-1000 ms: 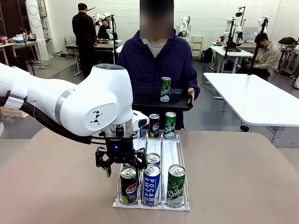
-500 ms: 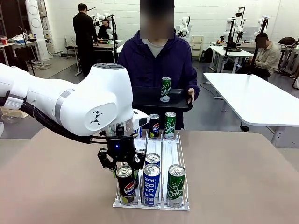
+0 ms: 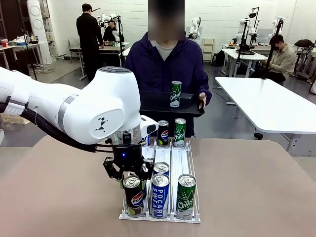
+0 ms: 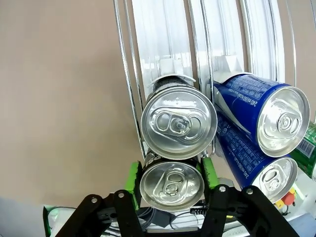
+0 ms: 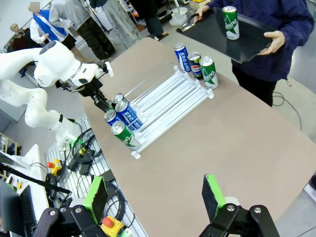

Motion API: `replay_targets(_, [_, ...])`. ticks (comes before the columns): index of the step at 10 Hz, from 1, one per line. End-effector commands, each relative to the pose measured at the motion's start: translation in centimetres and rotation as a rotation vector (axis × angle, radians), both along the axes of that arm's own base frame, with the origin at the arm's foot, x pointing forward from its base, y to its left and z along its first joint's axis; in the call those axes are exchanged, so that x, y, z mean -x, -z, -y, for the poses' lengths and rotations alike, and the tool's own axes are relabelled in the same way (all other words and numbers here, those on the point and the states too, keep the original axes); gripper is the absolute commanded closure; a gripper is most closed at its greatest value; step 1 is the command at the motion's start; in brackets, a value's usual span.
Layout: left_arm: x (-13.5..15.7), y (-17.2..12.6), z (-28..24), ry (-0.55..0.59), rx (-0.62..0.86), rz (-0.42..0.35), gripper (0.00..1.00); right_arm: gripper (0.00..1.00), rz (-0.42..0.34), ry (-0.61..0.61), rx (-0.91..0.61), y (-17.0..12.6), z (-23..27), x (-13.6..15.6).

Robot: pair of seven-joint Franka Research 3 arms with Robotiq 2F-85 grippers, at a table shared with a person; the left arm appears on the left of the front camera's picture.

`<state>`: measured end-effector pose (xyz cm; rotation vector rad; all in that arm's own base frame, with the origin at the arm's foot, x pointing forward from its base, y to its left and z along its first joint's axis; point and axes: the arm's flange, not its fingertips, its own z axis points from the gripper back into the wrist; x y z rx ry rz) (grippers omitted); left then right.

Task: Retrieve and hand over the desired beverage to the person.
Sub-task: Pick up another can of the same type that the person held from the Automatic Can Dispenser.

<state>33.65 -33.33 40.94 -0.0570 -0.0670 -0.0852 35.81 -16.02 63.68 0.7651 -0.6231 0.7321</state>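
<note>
Look at the lower centre of the front view: your left gripper (image 3: 129, 174) sits over the near left lane of the clear wire-and-plastic can rack (image 3: 182, 160), and its green pads are clamped on the dark Pepsi can (image 3: 133, 195) at the front of that lane. In the left wrist view the same gripper (image 4: 170, 177) has a silver can top (image 4: 172, 184) pinched between both green pads (image 4: 132, 177) at the bottom of the frame, with a second can top (image 4: 178, 123) just above it in the same lane.

Just right of the gripped can stand a blue Pocari Sweat can (image 3: 160, 194) and a green Chilsung can (image 3: 185, 195), each in its own lane. At the far end of the rack you have three more cans, a blue one, a dark Pepsi one (image 3: 163, 132) and a green one (image 3: 179, 132).

Upper centre of the frame, the person in the dark purple-navy hooded jacket (image 3: 163, 66) holds a black tray (image 3: 158, 104) at the far table edge, a green can (image 3: 175, 94) upright on it.

Your right gripper (image 5: 155, 195) hangs high over the tan tabletop (image 5: 247, 143), jaws spread wide, nothing between them.
</note>
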Motion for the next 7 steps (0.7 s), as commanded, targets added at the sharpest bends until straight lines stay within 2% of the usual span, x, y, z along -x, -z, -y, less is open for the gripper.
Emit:
replay_targets(1, [1.4,-0.7,-0.3,0.054,0.01,-0.02,1.0,0.0,0.021,-0.012,-0.03,0.0,-0.1,-0.2])
replay_targets(2, [2.6,-3.4,0.1,0.107,0.012,0.001,1.0,0.0,0.021,-0.012,-0.03,0.0,-0.1,-0.2])
replay_targets(3, [4.2,-7.6,0.1,0.143,0.001,0.052,1.0,0.0,0.021,-0.012,-0.03,0.0,-0.1,-0.2])
replay_targets(4, [5.3,-10.9,0.0,0.167,-0.024,0.054,1.0,0.0,0.021,-0.012,-0.03,0.0,-0.1,-0.2])
replay_targets(7, [5.9,-20.1,0.6,0.241,-0.089,0.041,1.0,0.0,0.021,-0.012,-0.03,0.0,-0.1,-0.2])
